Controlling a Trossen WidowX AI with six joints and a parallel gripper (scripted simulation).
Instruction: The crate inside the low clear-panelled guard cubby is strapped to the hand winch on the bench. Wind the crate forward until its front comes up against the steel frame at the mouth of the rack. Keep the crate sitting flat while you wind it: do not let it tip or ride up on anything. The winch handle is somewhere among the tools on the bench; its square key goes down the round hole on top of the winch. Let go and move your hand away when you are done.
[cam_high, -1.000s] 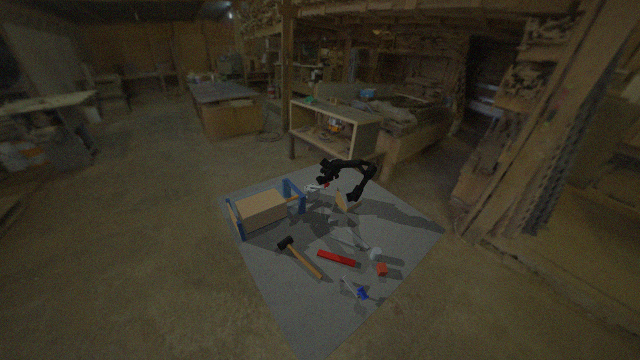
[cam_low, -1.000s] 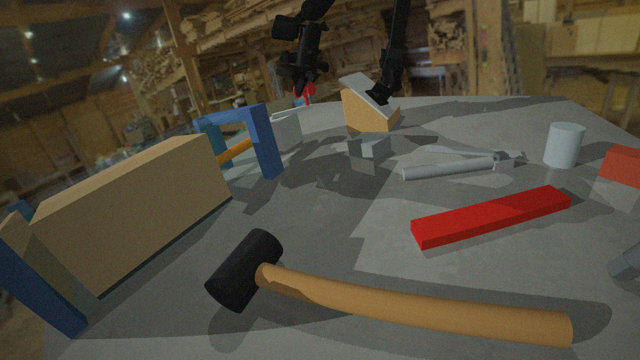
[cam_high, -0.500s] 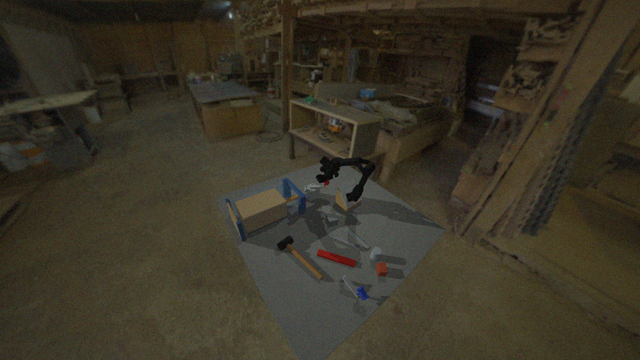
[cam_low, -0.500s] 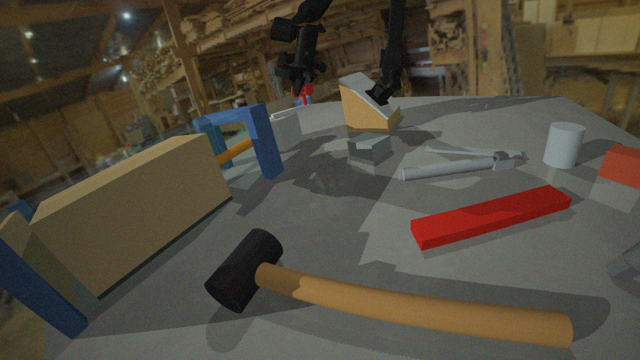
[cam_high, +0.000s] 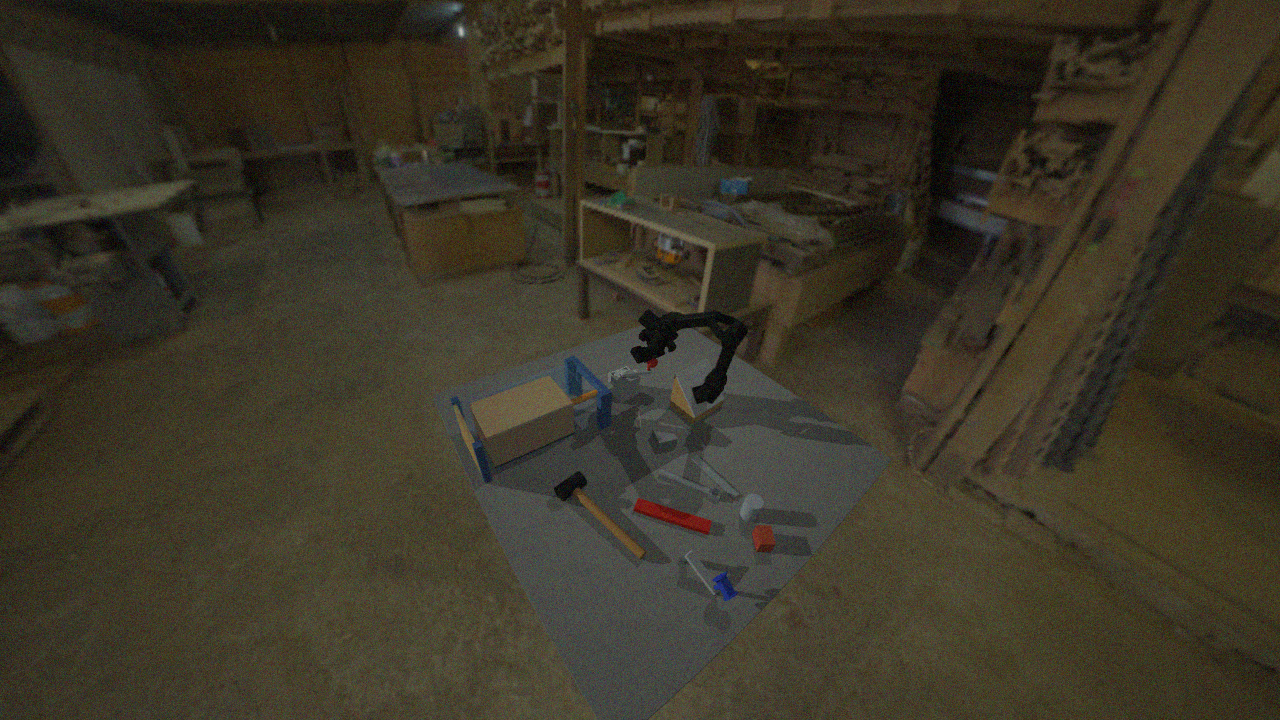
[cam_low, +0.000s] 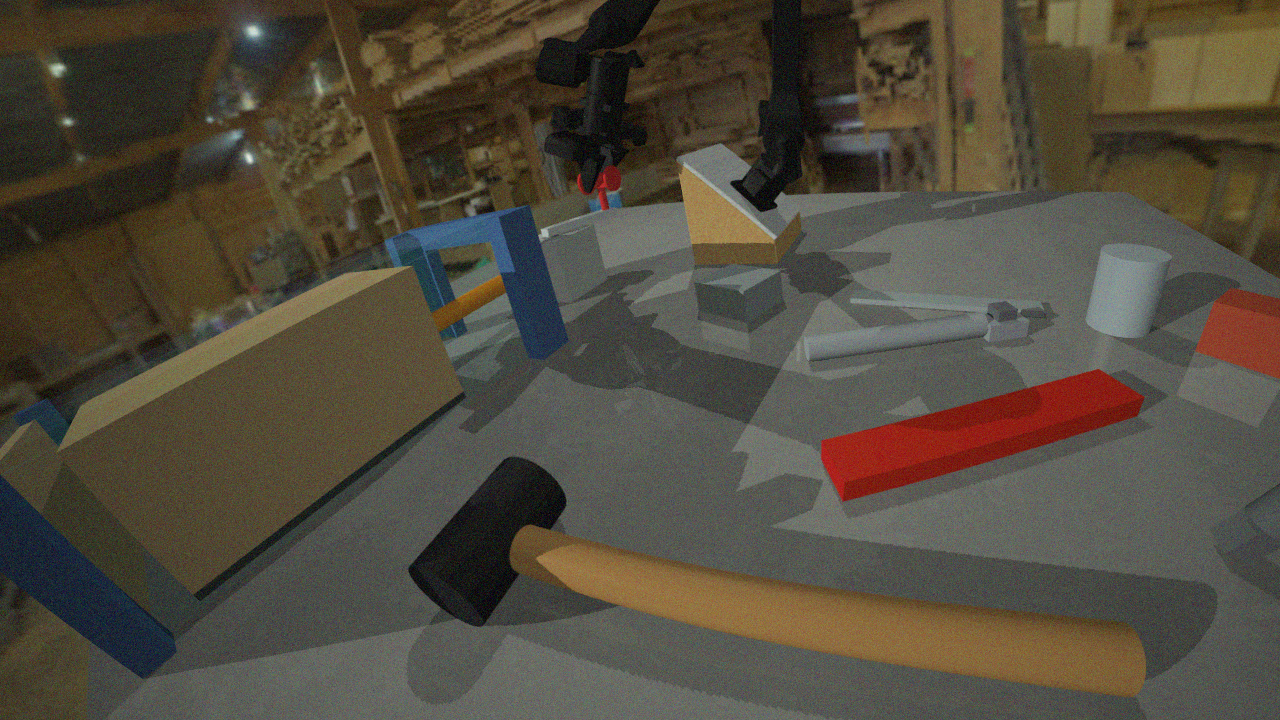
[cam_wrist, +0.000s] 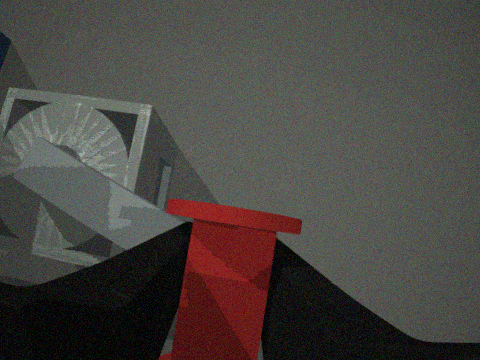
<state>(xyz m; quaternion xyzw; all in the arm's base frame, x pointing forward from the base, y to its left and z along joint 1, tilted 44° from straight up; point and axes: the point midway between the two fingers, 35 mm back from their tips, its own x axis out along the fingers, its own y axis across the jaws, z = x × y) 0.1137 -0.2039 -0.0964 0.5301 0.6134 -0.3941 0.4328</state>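
My gripper (cam_high: 650, 360) (cam_low: 593, 181) (cam_wrist: 228, 240) is shut on the red grip of the winch handle (cam_low: 605, 192) (cam_wrist: 235, 214). The handle's pale arm (cam_wrist: 90, 187) lies across the top of the winch (cam_high: 615, 377) (cam_low: 575, 264) (cam_wrist: 144, 115), its far end over the drum's centre. The key and hole are hidden. The tan crate (cam_high: 528, 419) (cam_low: 268, 420) looks flat in the cubby. An orange strap (cam_high: 584, 395) (cam_low: 469, 301) runs from its front through the blue steel frame (cam_high: 604, 410) (cam_low: 534, 295). A gap shows between crate and frame. The clear panels are barely visible.
A wooden wedge (cam_high: 687, 404) (cam_low: 729, 219) and a grey block (cam_high: 662, 439) (cam_low: 741, 300) stand near the arm. A mallet (cam_high: 608, 523) (cam_low: 805, 608), red bar (cam_high: 671, 516) (cam_low: 975, 434), grey tools (cam_low: 904, 338), pale cylinder (cam_high: 750, 506) (cam_low: 1127, 291), red block (cam_high: 763, 538) and blue-handled tool (cam_high: 724, 586) lie farther away.
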